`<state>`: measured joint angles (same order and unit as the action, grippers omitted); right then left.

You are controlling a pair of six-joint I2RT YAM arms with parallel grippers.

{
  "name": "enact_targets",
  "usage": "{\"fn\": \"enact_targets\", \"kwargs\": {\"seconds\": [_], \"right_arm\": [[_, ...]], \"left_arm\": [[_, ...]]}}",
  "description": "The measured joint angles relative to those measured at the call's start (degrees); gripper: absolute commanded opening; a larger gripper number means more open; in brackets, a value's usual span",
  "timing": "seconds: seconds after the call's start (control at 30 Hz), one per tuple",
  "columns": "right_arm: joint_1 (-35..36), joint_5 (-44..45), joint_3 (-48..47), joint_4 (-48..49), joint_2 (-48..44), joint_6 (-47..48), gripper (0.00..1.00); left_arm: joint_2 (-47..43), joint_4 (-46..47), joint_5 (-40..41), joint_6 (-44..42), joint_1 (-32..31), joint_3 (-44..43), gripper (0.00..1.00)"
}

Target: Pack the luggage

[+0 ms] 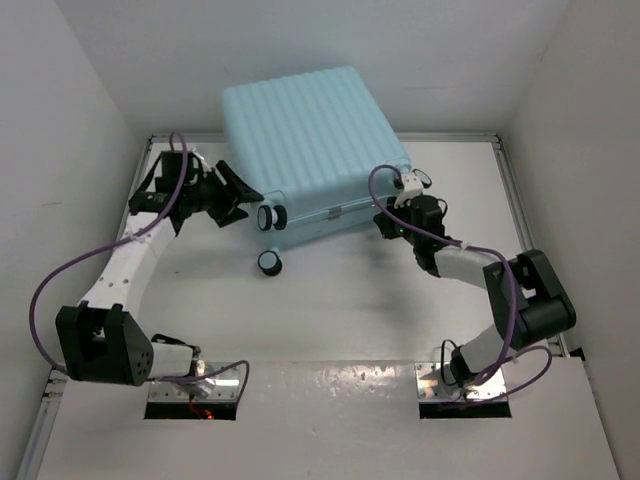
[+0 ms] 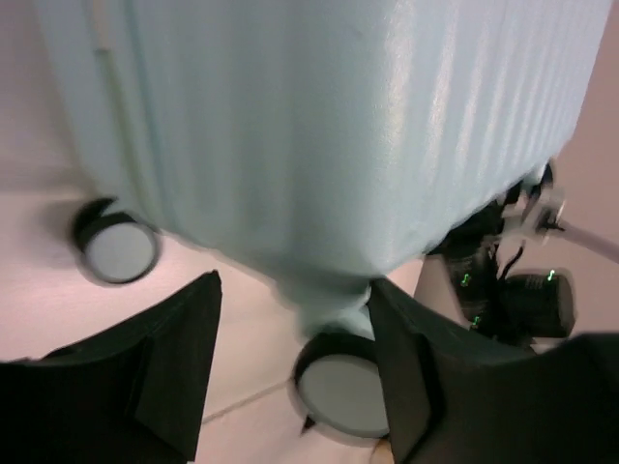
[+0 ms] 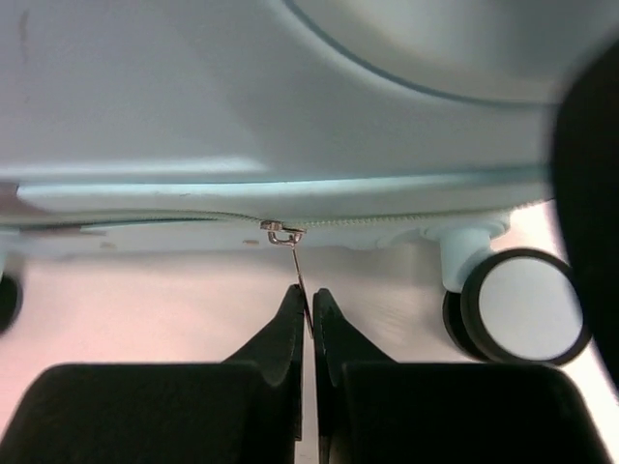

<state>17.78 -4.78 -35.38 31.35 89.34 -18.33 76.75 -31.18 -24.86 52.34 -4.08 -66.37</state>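
While the pale aqua ribbed hard-shell suitcase [image 1: 315, 140] lies flat | right gripper [image 3: 308, 295] clamps its thin metal zipper pull [image 3: 295, 256] | left gripper [image 2: 292, 290] stands apart beside a black wheel [image 2: 338, 389].

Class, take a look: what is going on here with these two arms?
The right gripper is shut on the zipper pull of the pale blue suitcase, which lies flat and closed on the table, apparently to work the zip. The left gripper stands open at the suitcase's wheeled corner, next to a wheel, clamping nothing.
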Motion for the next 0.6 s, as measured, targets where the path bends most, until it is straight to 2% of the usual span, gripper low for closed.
{"fn": "enact_targets", "kwargs": {"seconds": [0.07, 0.2, 0.33, 0.37, 0.4, 0.43, 0.47, 0.6], "right_arm": [[-1.8, -0.2, 0.9, 0.1, -0.9, -1.0, 0.0], [-7.9, 4.9, 2.6, -0.1, -3.2, -4.6, 0.0], [-12.5, 11.4, 3.5, 0.3, -5.5, -7.4, 0.0], [-12.6, 12.8, 3.5, 0.5, -5.6, -7.6, 0.0], [-12.7, 13.8, 3.5, 0.7, -5.7, -7.7, 0.0], [-12.7, 14.3, 3.5, 0.8, -5.7, -7.7, 0.0], [-12.7, 14.4, 3.5, 0.8, -5.7, -7.6, 0.0], [-12.2, 13.8, 3.5, 1.4, -5.7, -6.9, 0.0]], "left_arm": [[-0.3, -1.7, -0.8, -1.7, 2.0, 0.0, 0.0], [1.9, 1.0, 9.2, -2.7, 6.5, 3.2, 0.0], [4.9, 0.1, 11.4, -2.5, 5.7, 8.6, 0.0], [4.8, -0.4, 11.7, -2.5, 4.6, 9.0, 0.09], [4.5, -0.3, 12.1, -2.8, 3.5, 9.0, 0.29], [4.0, 0.1, 12.7, -3.1, 2.0, 8.7, 0.5], [3.3, 0.2, 13.0, -3.8, 0.3, 8.0, 0.84], [-1.0, 2.3, 14.0, -4.7, -6.6, 3.4, 0.91]]}}
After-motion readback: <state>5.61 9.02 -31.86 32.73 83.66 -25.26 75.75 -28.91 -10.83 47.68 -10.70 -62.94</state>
